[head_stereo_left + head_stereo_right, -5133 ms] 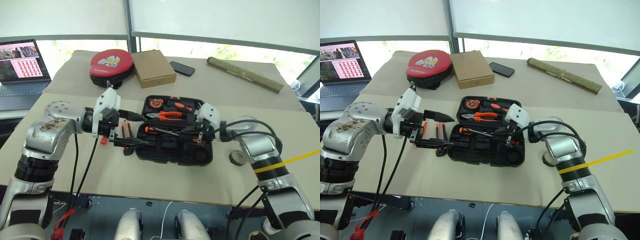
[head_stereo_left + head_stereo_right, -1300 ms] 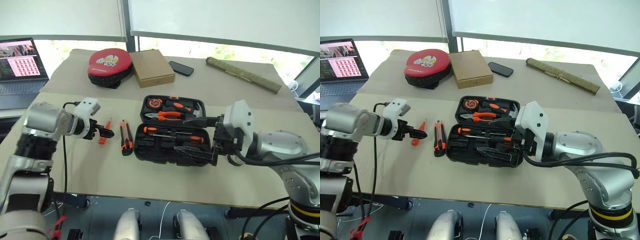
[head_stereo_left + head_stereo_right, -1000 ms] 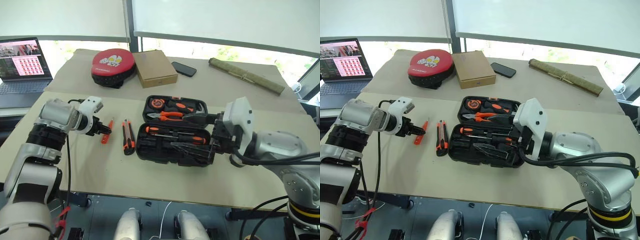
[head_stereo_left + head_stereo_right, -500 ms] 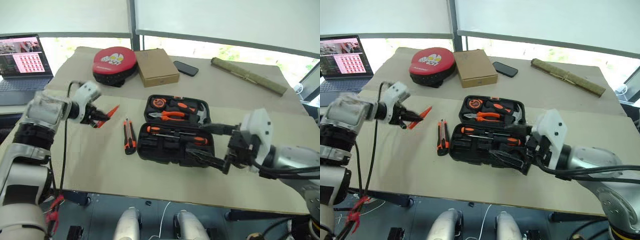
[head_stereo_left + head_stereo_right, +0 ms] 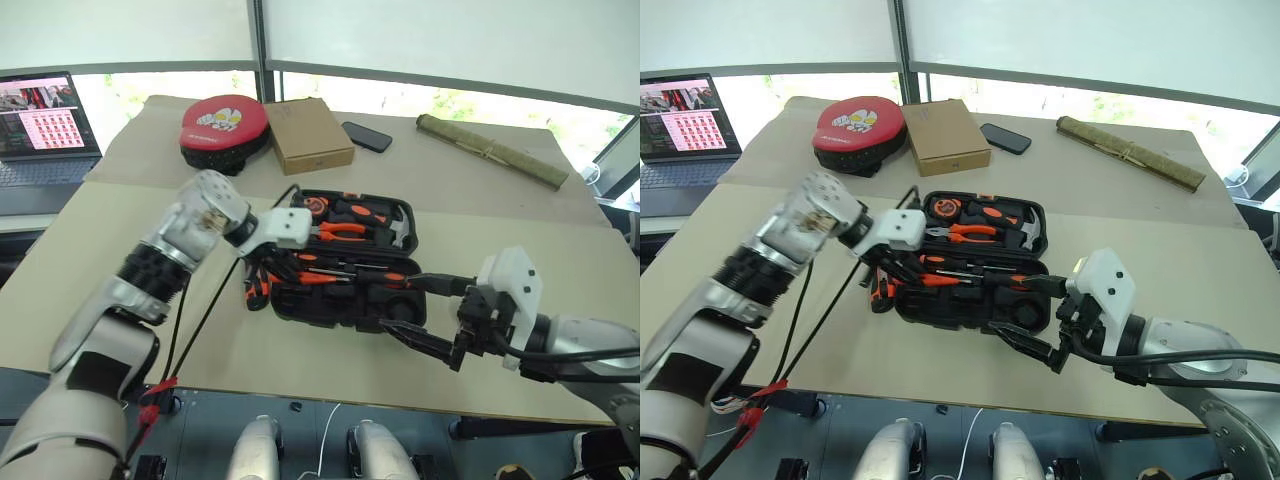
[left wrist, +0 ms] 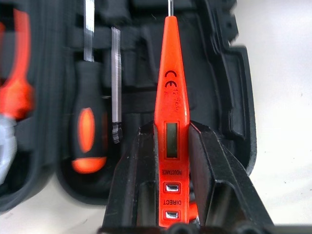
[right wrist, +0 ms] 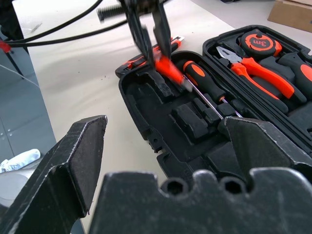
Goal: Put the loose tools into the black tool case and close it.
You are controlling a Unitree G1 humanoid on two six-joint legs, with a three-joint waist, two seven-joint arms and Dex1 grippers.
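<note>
The black tool case (image 5: 330,308) lies open mid-table, with pliers, a tape measure and a hammer in its far half. Two orange-and-black screwdrivers rest in the near half. My left gripper (image 6: 170,131) is shut on the slim orange tester screwdriver (image 6: 171,97) and holds it tip-down over the left end of that near half (image 7: 146,102). The utility knife (image 5: 257,288) lies on the table just left of the case, partly hidden by the left gripper. At the case's near right corner my right gripper (image 5: 400,303) hangs wide open and empty.
Along the table's far side are a round red-and-black pad (image 5: 222,125), a brown cardboard box (image 5: 310,135), a black phone (image 5: 365,136) and a long olive bundle (image 5: 490,150). A laptop (image 5: 40,125) stands at the far left. Cables hang from the left arm.
My left gripper shut on the tester at the left of the table, lifted it and swung right over the case, rolling its wrist. The right gripper drew back towards the near right.
</note>
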